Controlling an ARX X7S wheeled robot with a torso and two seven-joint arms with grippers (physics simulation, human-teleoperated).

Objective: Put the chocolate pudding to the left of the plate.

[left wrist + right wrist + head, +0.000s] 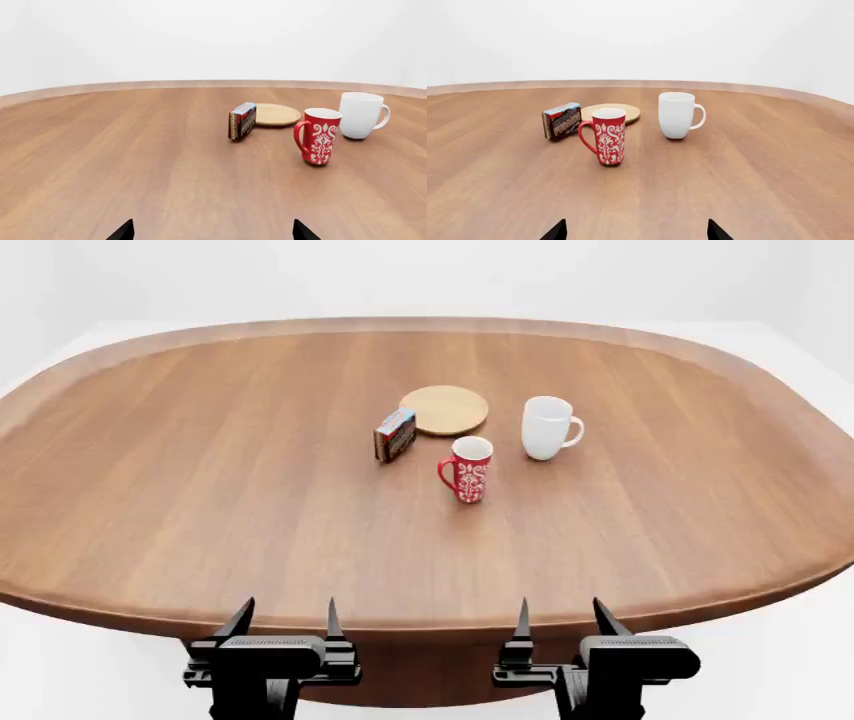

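Left gripper (286, 621) fingers apart and empty, right gripper (559, 619) likewise, both well short of the plate (445, 409), chocolate pudding (395, 434) standing just left of it.

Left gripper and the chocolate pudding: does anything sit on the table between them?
No. In the head view, only bare table lies between the left gripper and the chocolate pudding. The red mug stands off to the right of that line.

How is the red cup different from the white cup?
The red mug has a white swirly pattern; the white mug is plain. The red mug looks slimmer, the white mug rounder and wider. In the head view the red mug's handle points left, the white mug's right. Both stand upright on the table.
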